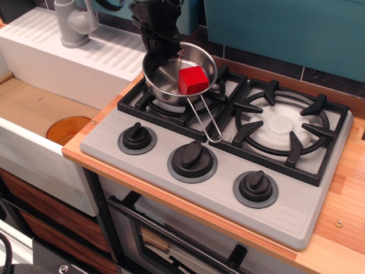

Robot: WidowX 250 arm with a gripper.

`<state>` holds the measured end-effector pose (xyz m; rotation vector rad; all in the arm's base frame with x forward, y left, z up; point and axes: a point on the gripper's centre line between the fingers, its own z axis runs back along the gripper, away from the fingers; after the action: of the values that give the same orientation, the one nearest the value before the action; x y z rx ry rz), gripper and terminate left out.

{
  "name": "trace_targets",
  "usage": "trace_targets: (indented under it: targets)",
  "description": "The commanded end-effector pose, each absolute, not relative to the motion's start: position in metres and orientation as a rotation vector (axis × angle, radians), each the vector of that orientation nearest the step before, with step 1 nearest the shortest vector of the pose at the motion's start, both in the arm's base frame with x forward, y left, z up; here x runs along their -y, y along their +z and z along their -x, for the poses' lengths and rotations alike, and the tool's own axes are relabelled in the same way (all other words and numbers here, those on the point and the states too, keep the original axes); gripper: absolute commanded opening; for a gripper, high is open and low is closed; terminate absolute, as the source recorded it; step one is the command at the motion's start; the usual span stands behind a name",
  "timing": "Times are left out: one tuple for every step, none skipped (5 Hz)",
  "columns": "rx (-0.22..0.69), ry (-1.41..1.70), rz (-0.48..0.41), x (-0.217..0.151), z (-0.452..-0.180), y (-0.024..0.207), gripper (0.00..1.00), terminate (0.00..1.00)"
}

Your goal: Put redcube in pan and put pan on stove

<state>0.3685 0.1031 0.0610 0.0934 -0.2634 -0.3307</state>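
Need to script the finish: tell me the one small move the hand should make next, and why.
Probably lower a touch and open to release the pan. The redcube already sits inside it, and the pan is over the stove's left burner grate, with the hand gripping its far rim. Whether it fully rests on the grate is unclear.

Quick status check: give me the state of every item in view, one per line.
redcube: inside the pan.
pan: over the left burner, rim gripped.
gripper: shut on the pan's far rim.
stove: right burner bare.
sink: basin holds an orange disc.
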Motion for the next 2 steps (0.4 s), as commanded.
trace_targets:
  targets:
    - [0.276,-0.342,-0.119,-0.098,-0.38,0.092,1.0,0.0]
    - [0.254,-0.342,-0.123,-0.093,-0.38,0.105,1.0,0.0]
